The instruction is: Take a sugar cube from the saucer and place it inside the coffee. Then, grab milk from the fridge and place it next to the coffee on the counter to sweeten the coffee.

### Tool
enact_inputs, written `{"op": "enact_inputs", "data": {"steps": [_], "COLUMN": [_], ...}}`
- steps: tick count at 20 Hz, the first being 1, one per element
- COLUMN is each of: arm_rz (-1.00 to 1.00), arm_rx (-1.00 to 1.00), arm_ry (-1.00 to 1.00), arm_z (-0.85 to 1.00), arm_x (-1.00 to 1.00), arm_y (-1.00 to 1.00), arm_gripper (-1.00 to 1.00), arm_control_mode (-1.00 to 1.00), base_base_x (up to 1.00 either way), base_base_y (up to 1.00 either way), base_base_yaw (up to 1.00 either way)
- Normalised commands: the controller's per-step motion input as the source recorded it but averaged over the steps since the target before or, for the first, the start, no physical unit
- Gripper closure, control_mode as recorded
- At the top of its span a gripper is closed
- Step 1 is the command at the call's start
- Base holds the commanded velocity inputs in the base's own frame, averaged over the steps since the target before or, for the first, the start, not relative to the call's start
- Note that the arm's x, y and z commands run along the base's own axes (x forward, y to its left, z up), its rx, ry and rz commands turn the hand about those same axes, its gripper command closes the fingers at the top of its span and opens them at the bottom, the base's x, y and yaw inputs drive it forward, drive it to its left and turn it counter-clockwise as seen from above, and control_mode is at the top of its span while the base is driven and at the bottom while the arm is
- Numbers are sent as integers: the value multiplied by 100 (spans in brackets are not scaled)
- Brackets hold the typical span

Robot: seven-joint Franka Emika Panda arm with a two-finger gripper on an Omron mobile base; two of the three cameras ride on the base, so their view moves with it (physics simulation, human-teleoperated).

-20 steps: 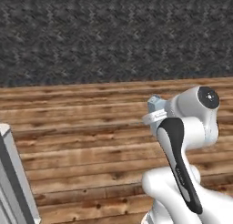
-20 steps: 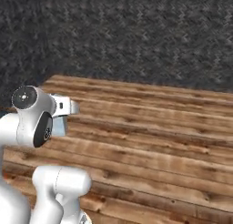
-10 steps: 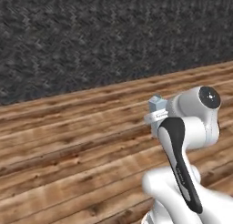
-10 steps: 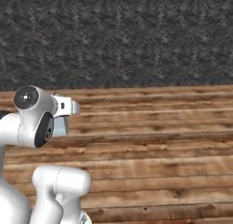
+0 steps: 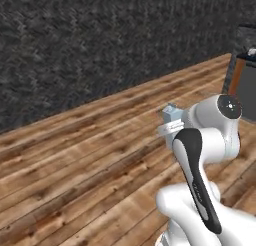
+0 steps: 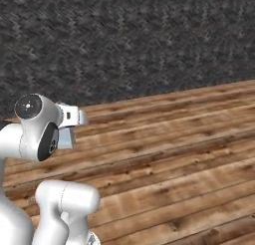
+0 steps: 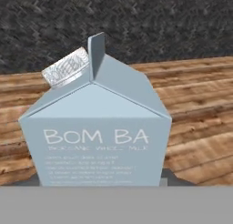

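Swinging with the base, both base cameras are now showing a different stretch of room than a second ago: the plank floor (image 6: pixel 174 154) is running at a new angle under the dark herringbone wall (image 5: pixel 100 45), and a dark cabinet-like block (image 5: pixel 244 70) is coming into the far right corner of the left base view. That is the camera turning, not the things shifting. The arm itself is keeping the same folded pose against the base throughout.

Closest to the hand, I am seeing the milk carton (image 7: pixel 98 136) filling the space right in front of the gripper (image 7: pixel 98 182), upright, gabled top up, round cap to the upper left of the ridge. The finger tips are barely peeking out at either lower corner of the carton, so I am reading the jaws as clamped on its sides, carrying it. In the base views the carton's pale blue corner (image 5: pixel 171 113) is poking out just ahead of the wrist.

I am judging that the arm is tucked in tight with the carton held high and level so nothing tips or snags while the base is driving.

Beyond the carton, only floor planks and then the wall are lying ahead; the coffee, saucer and counter are somewhere I cannot place from here. My guess is that I am mid-transit from the fridge, with the setting-down beside the mug not yet begun.
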Motion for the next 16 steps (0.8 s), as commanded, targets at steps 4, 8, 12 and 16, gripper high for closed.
{"op": "enact_inputs", "data": {"steps": [4,8,12,16], "arm_rz": [0,0,0,0], "arm_rx": [0,0,0,0], "arm_ry": [0,0,0,0], "arm_z": [0,0,0,0], "arm_x": [0,0,0,0], "arm_y": [0,0,0,0], "arm_gripper": [100,100,100,100], "arm_control_mode": [100,100,100,100], "base_base_x": [80,86,95,100], "base_base_y": [0,0,0,0], "base_base_yaw": [-55,-53,-49,-43]}}
